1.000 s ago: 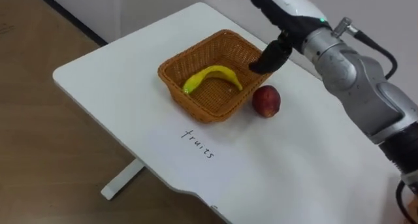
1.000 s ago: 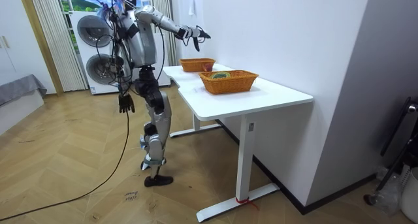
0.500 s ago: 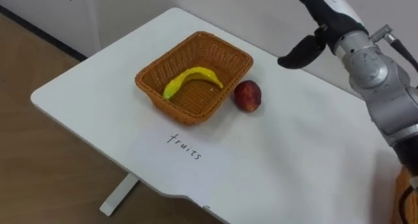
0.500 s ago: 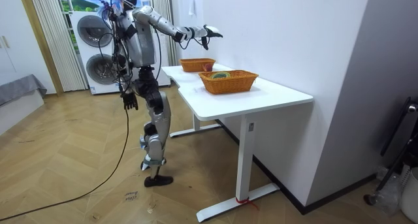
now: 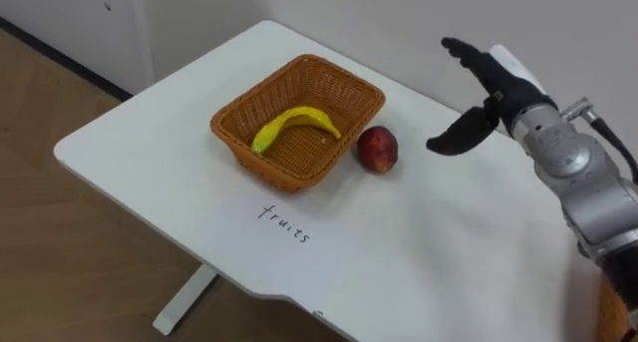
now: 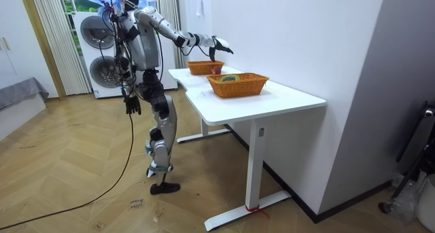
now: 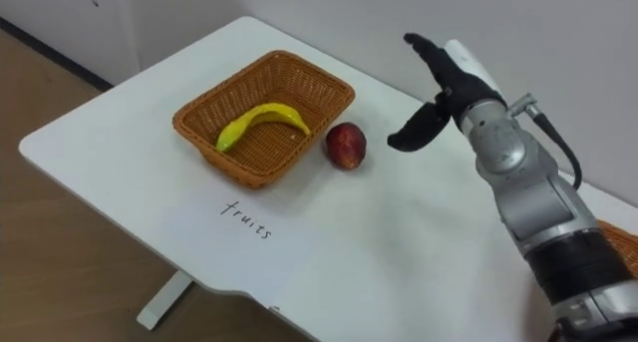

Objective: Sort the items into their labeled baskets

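Lowered since the earlier frame, the right hand [image 5: 495, 83] is held above the counter [image 5: 150, 172], its fingers spread wide and nothing gripped. To its left, a little apart, the apple [image 5: 378, 149] is seen just beside the basket [image 5: 249, 163], in which the banana [image 5: 295, 122] is laid. The left hand [image 6: 130, 104] is hung by the robot's hip; it is open.

Place: home room | Signs: stacked washer and dryer [image 6: 100, 53] far left; curtains [image 6: 46, 39]; herringbone wood floor [image 6: 75, 172]
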You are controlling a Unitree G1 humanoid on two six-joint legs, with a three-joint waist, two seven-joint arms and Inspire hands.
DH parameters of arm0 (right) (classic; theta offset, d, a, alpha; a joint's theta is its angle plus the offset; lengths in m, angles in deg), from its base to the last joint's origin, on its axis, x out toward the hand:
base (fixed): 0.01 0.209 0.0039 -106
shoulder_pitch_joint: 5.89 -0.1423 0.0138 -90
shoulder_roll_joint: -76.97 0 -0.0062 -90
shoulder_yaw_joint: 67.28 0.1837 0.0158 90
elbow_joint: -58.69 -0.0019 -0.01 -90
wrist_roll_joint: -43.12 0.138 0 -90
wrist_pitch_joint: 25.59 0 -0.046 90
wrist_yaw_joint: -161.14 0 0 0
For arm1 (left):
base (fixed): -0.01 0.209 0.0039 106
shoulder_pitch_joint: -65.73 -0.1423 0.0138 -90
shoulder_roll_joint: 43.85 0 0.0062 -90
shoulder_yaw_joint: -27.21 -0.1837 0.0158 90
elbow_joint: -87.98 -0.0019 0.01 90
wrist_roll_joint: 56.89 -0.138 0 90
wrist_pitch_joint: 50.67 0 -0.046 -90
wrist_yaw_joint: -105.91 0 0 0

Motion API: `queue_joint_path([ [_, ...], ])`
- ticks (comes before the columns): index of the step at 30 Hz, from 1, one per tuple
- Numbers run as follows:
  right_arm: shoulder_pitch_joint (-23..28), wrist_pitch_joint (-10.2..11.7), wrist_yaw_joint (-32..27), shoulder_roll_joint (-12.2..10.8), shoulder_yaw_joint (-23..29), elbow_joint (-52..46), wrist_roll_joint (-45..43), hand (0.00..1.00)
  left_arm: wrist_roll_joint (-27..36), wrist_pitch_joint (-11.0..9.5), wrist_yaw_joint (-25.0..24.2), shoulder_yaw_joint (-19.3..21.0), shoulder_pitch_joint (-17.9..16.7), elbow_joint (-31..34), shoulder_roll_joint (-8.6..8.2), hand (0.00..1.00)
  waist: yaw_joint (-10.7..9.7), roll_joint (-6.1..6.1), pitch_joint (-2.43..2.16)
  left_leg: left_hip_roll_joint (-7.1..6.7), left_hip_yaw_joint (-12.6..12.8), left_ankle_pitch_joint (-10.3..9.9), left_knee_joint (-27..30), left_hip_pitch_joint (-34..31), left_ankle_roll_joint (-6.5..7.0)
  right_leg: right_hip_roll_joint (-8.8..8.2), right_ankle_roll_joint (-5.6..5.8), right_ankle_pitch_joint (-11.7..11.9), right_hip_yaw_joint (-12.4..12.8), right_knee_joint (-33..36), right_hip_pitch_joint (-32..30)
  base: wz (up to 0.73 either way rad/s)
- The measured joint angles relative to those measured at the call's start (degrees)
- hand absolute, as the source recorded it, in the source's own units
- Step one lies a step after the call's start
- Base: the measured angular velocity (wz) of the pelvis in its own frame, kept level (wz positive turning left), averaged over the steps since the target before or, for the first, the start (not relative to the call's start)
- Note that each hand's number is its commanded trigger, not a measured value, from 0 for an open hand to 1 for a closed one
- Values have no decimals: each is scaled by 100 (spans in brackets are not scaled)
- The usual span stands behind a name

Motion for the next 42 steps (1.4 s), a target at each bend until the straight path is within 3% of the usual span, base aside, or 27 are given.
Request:
queue_joint_path([
  [5, 2, -71, 76, -14, 0, 42, 1, 0, 0, -3, 0, -2, 5, -7, 5, 0, 7, 49, -12, 2, 12, 4, -14, 1, 2, 5, 0, 0, 0, 0, -7, 0],
  [9, 32, -70, 84, -155, -1, 168, 2, 0, -1, -17, -1, -25, 10, -75, 16, 0, 14, -9, -53, -1, -15, 5, -24, 3, 3, 5, 0, 0, -20, -5, -1, 3],
  [14, 58, -71, 87, -217, -1, 240, 3, 0, 1, -15, -12, -25, -12, -87, 15, 0, 20, -26, -52, -5, -32, 5, -19, 1, 4, 0, 0, 0, -53, -5, 7, 0],
  [25, 221, -70, 139, -297, -59, 542, 144, 0, 4, -20, -12, -95, -31, -129, 9, 0, 50, -53, -26, -2, -32, 4, -12, -4, 3, 0, 0, 0, -62, -2, 0, 0],
  [30, 221, -70, 297, -299, -73, 870, 246, 0, 9, -28, -12, -95, 16, -129, 12, 0, 167, -51, -18, -1, -29, 4, -30, 10, 4, 5, 0, 0, 2, -14, -4, -1],
  [35, 215, -66, 367, -324, -74, 1013, 656, 0, 2, -23, -43, -110, -12, -130, 17, 0, 216, -20, 44, 7, 3, 5, -61, 54, 4, 13, 0, 0, 32, -14, 7, -4],
  [42, 211, -67, 529, -471, -75, 1343, 1287, 0, -5, -42, -117, -107, 4, -162, 18, 0, 360, -48, 63, 9, 31, 2, -80, 53, 7, 12, 0, 0, 69, -14, -7, -2],
])
